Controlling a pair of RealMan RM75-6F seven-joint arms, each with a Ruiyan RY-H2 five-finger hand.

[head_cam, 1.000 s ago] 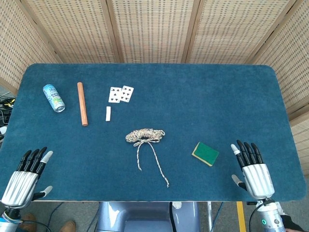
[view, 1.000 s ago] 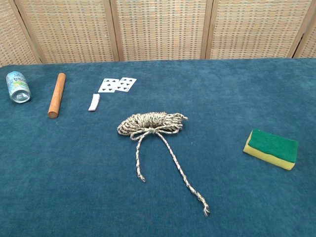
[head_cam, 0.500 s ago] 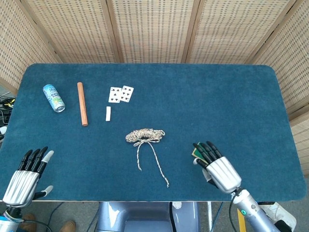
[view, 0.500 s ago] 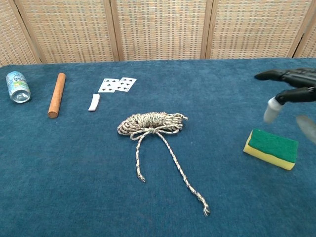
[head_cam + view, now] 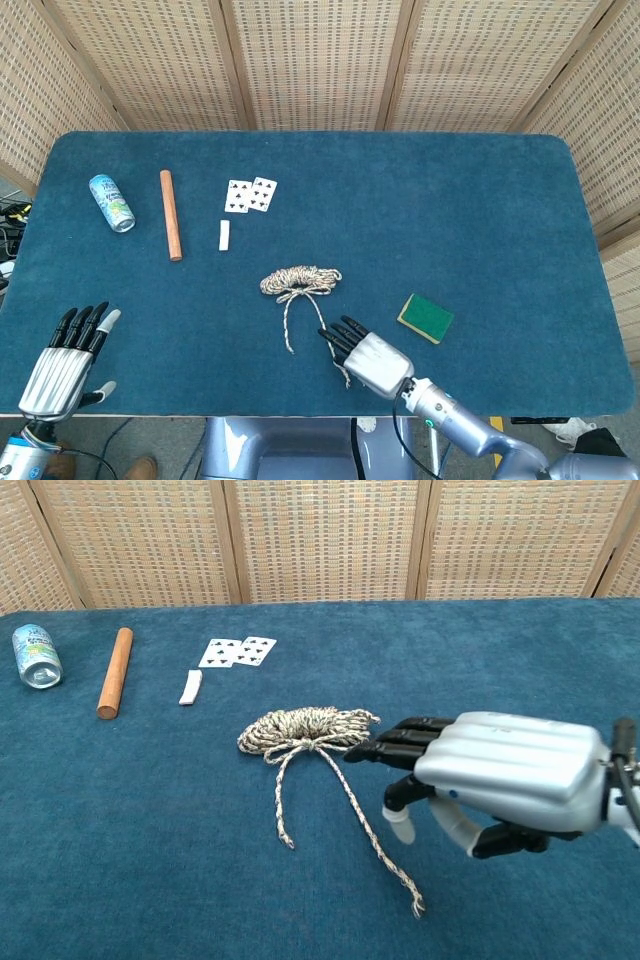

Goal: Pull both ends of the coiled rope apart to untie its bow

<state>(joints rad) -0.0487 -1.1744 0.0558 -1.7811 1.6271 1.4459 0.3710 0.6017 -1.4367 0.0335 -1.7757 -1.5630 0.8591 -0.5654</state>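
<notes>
The coiled rope [image 5: 300, 280] [image 5: 308, 730] lies mid-table, its bow knot at the near side. Two tails trail toward me: a short left tail [image 5: 281, 805] and a long right tail [image 5: 372, 845]. My right hand [image 5: 365, 355] [image 5: 490, 775] hovers low, fingers together and pointing at the coil, and holds nothing. In the head view it covers the lower part of the long tail. In the chest view its thumb sits just right of that tail. My left hand [image 5: 70, 350] hovers open at the near left corner, far from the rope, and shows in the head view only.
A green and yellow sponge [image 5: 425, 318] lies right of my right hand; the chest view hides it. At the far left are a can [image 5: 111, 202], a wooden stick [image 5: 171, 214], a small white piece [image 5: 224, 234] and playing cards [image 5: 250, 194]. Wicker screens stand behind the table.
My right hand has swept left from the table's right edge, past the sponge, to the long rope tail. The left hand has barely shifted. The rope has not moved.
</notes>
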